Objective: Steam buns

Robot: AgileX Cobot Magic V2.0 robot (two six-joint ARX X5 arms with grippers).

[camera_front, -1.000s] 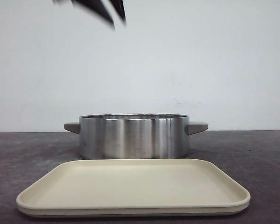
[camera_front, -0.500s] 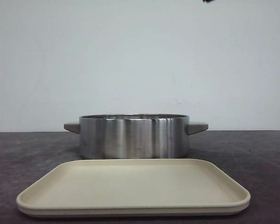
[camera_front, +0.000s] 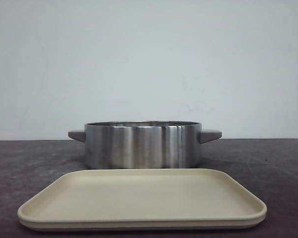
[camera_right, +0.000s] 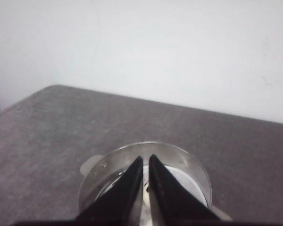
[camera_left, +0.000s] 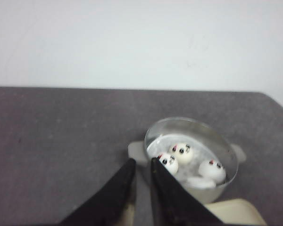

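Note:
Several white buns with black panda faces lie inside the steel pot (camera_left: 226,153); three faces show (camera_left: 181,151), (camera_left: 167,163), (camera_left: 212,170), and a further white dome (camera_left: 201,182) lies by the wall. My left gripper (camera_left: 141,160) hangs high, beside the pot's handle, its black fingers nearly together with nothing between them. My right gripper (camera_right: 145,157) hovers high over the pot (camera_right: 179,155), also drawn together and empty; a sliver of white bun (camera_right: 145,201) shows through the slit. The front view has the pot (camera_front: 141,146) but neither gripper, and its wall hides the buns.
A beige rectangular tray (camera_front: 139,198) lies on the dark table in front of the pot, nothing on it; its corner shows in the left wrist view (camera_left: 236,212). The pot has grey side handles (camera_front: 211,135). A white wall stands behind the table.
Dark gripper fingers at the top of the front view a second ago rose out; half a second ago only a tip showed at top right, and now none.

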